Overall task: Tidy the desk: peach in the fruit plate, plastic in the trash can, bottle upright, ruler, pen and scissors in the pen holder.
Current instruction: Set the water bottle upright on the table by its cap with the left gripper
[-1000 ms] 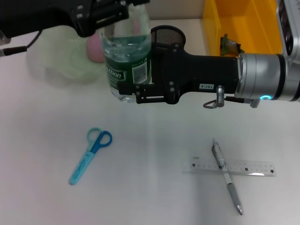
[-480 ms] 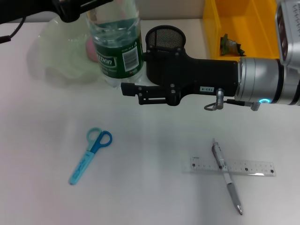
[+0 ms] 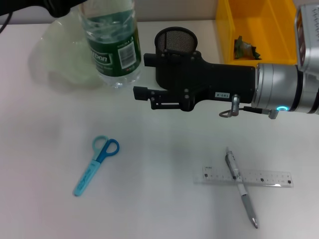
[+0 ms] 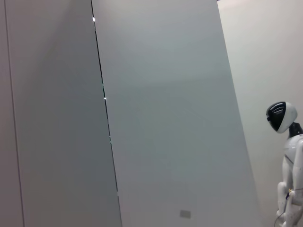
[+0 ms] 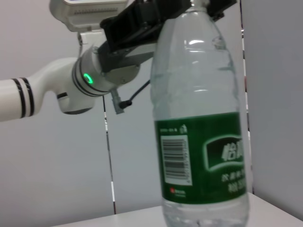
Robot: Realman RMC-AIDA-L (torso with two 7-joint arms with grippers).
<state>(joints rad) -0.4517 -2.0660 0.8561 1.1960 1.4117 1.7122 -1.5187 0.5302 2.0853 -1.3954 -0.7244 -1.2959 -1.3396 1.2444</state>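
A clear bottle (image 3: 110, 47) with a green label stands upright at the back left. My left gripper (image 3: 64, 6) is shut on its neck from the side, and the right wrist view shows that grip on the bottle (image 5: 201, 142) by the left gripper (image 5: 191, 5). To the bottle's right my right gripper (image 3: 140, 74) is open and apart from it. Blue scissors (image 3: 97, 164) lie front left. A pen (image 3: 240, 186) lies across a clear ruler (image 3: 246, 177) at the front right. The black mesh pen holder (image 3: 174, 37) stands behind my right gripper. The pale fruit plate (image 3: 60, 59) is behind the bottle; the peach is hidden. Crumpled plastic (image 3: 244, 47) lies in the yellow trash can (image 3: 224, 25).
My right arm (image 3: 279, 89) stretches across the back of the desk from the right, in front of the trash can and pen holder. The left wrist view shows only wall panels and a distant white robot figure (image 4: 286, 161).
The left gripper has carried the bottle left and back, out from between the right gripper's fingers. The right gripper stayed roughly in place. The peach is now covered by the bottle.
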